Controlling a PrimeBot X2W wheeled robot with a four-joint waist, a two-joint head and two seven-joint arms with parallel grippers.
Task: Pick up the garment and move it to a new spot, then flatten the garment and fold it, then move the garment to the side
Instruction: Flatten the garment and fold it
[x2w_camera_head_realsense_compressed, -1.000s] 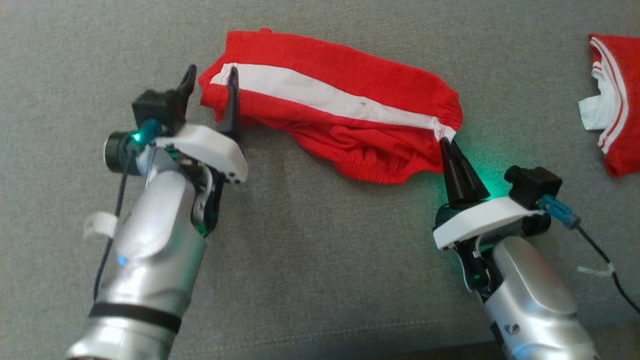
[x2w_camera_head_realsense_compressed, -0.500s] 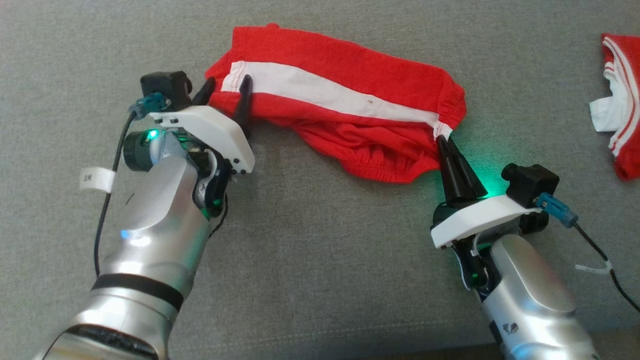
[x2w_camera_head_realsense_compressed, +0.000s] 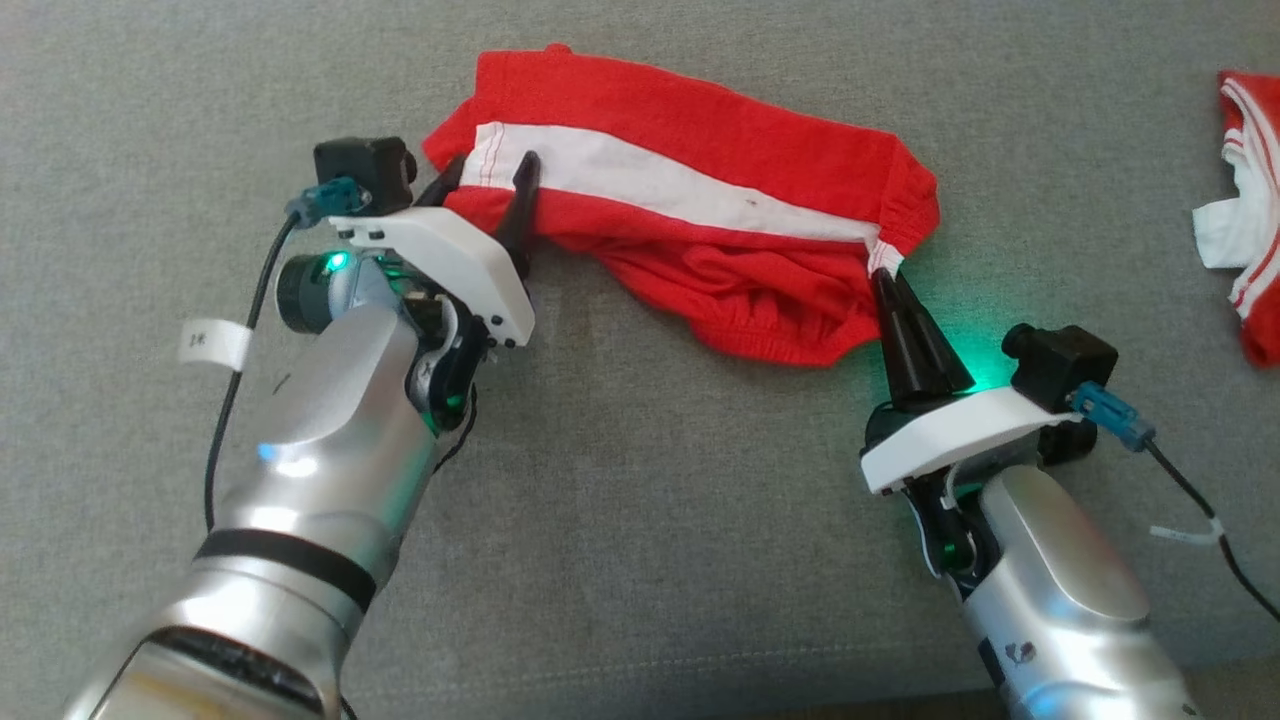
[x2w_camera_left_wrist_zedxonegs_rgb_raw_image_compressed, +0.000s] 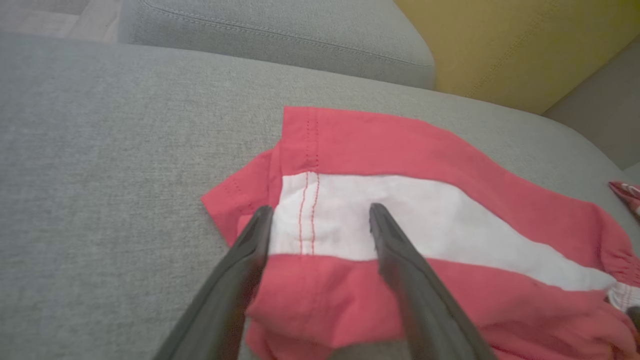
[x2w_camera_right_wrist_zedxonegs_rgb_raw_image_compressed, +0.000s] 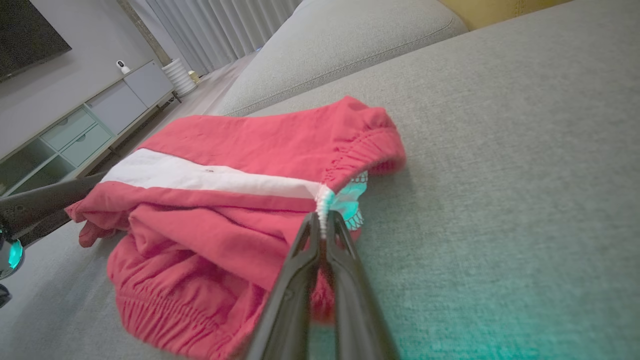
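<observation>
The garment (x2w_camera_head_realsense_compressed: 700, 140) is bright red with a wide white stripe and lies bunched across the grey cushion (x2w_camera_head_realsense_compressed: 640, 520). My left gripper (x2w_camera_head_realsense_compressed: 490, 180) stands open at its left end, fingers straddling the stripe's hem; in the left wrist view the left gripper (x2w_camera_left_wrist_zedxonegs_rgb_raw_image_compressed: 320, 220) has its two fingers on either side of the white band of the garment (x2w_camera_left_wrist_zedxonegs_rgb_raw_image_compressed: 380, 150). My right gripper (x2w_camera_head_realsense_compressed: 882, 278) is shut on the garment's right waistband corner. The right wrist view shows the right gripper (x2w_camera_right_wrist_zedxonegs_rgb_raw_image_compressed: 322, 220) pinching the white seam edge of the garment (x2w_camera_right_wrist_zedxonegs_rgb_raw_image_compressed: 240, 145).
A second red and white piece of clothing (x2w_camera_head_realsense_compressed: 1245, 220) lies at the far right edge of the cushion. A grey back cushion (x2w_camera_left_wrist_zedxonegs_rgb_raw_image_compressed: 280, 40) and a yellow one (x2w_camera_left_wrist_zedxonegs_rgb_raw_image_compressed: 510, 45) stand behind. A cabinet (x2w_camera_right_wrist_zedxonegs_rgb_raw_image_compressed: 75, 130) and floor lie beyond the sofa's end.
My left gripper has turned and slid forward over the garment's left end, still open. The right gripper keeps its hold. The whole view has shifted a little.
</observation>
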